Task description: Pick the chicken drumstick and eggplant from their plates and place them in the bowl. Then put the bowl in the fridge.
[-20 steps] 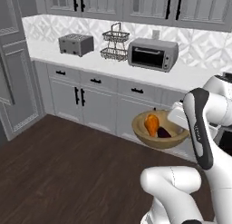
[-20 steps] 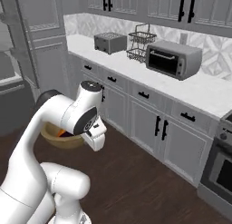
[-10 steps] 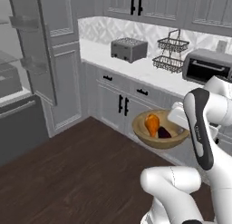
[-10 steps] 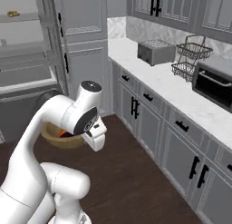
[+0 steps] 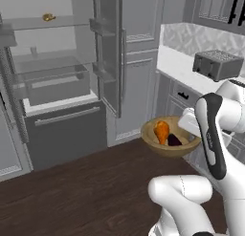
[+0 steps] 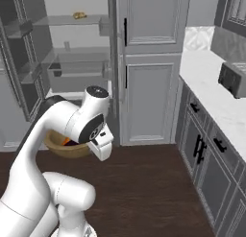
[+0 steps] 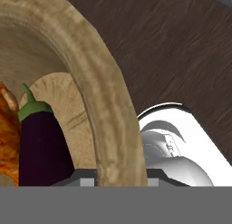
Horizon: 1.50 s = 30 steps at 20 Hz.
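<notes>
My gripper (image 5: pixel 190 133) is shut on the right rim of the light-brown wooden bowl (image 5: pixel 162 149) and holds it in the air above the dark floor. Inside the bowl lie the orange-brown chicken drumstick (image 5: pixel 161 131) and the dark purple eggplant (image 5: pixel 174 140). In the hand view the gripper (image 7: pixel 120 177) pinches the thick bowl wall (image 7: pixel 106 109), with the eggplant (image 7: pixel 41 146) and the drumstick (image 7: pixel 5 128) on the inner side. The bowl (image 6: pixel 60 148) peeks out under my arm. The grey fridge (image 5: pixel 52 82) stands open ahead to the left, shelves and drawer showing. The plates are out of view.
The fridge door (image 5: pixel 111 53) hangs open between the fridge and the bowl. A small golden item (image 5: pixel 48 17) lies on the top shelf. A tall grey cabinet (image 6: pixel 149 63) stands right of the fridge (image 6: pixel 77 73). A toaster (image 5: pixel 217 65) sits on the white counter (image 6: pixel 211 87).
The whole picture has swung: the base has turned left, so the counter slid off to the right and the open fridge came into view. The bowl stays held in the same grip.
</notes>
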{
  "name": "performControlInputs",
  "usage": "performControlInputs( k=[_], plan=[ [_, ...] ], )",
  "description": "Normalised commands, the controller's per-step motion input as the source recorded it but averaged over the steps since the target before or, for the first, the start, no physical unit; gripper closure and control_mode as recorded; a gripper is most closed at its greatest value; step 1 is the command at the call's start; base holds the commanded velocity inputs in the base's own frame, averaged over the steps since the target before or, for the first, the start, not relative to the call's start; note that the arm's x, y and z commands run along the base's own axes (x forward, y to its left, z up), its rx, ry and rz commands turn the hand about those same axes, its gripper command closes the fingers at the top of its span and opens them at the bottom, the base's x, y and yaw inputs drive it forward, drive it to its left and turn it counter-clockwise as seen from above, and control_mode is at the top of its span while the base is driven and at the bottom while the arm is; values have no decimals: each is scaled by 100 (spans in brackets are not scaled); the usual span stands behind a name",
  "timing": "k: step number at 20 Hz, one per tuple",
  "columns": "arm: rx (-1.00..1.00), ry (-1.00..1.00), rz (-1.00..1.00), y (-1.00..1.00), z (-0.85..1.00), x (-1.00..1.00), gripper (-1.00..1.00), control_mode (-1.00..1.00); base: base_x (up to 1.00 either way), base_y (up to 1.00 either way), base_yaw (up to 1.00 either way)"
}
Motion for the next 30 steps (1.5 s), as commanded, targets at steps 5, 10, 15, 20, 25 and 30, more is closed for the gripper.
performControlInputs(
  k=[5,10,15,20,25,30],
  plan=[
    [0,0,0,0,0,0,100,100,100,0,54],
    [0,0,0,0,0,0,100,100,100,0,19],
    [0,0,0,0,0,0,100,100,100,4,0],
    [0,0,0,0,0,0,100,100,90,47,0],
    [0,0,0,0,0,0,100,100,84,41,0],
    [0,0,0,0,0,0,100,100,82,8,0]
  ],
)
